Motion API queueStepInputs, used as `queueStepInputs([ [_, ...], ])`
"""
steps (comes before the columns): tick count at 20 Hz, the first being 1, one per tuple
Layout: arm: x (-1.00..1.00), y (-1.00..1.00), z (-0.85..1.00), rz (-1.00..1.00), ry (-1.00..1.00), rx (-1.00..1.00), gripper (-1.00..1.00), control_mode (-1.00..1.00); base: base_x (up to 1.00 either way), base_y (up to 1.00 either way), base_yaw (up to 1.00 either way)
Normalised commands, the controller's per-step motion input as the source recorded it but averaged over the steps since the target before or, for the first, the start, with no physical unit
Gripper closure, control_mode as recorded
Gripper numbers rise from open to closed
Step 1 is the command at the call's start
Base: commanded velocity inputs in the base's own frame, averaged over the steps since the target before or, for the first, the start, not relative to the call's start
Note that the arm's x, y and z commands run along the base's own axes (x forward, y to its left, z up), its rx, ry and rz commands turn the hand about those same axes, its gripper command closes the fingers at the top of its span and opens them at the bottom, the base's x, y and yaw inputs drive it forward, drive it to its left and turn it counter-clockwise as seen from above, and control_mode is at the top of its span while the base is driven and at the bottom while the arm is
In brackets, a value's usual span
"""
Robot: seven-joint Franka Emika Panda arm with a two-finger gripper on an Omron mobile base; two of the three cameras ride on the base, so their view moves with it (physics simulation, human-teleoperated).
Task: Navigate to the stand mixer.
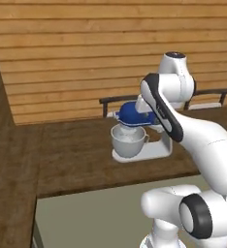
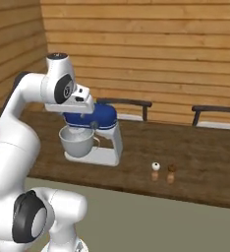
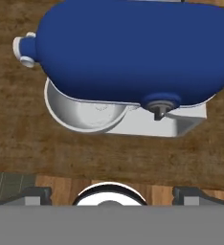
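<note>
The stand mixer (image 1: 137, 133) stands on the dark wooden counter (image 1: 72, 155), with a glossy blue head, a pale base and a silver bowl (image 2: 77, 141) with a handle. Seen from above, the mixer (image 3: 133, 52) takes up the upper half of the hand view, its bowl (image 3: 85, 112) under the head. My gripper (image 3: 112, 195) hangs just in front of the mixer and is open, its fingertips (image 3: 35, 194) far apart with nothing between them. In the right base view, my white hand (image 2: 70, 104) hovers on the near side of the mixer (image 2: 92, 133).
Two small shakers, one white-topped (image 2: 156, 171) and one brown (image 2: 171, 173), stand on the counter to the right of the mixer. Dark chair backs (image 2: 126, 103) (image 2: 217, 109) rise behind the counter before a wooden plank wall. A grey front panel lies below the counter's near edge.
</note>
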Motion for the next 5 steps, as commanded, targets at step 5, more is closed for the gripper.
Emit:
queueStepInputs([
  [5, 0.0, 0.0, 0.0, 0.0, 0.0, 0.0, -1.0, 1.0, 0.65, -0.15, 0.0],
])
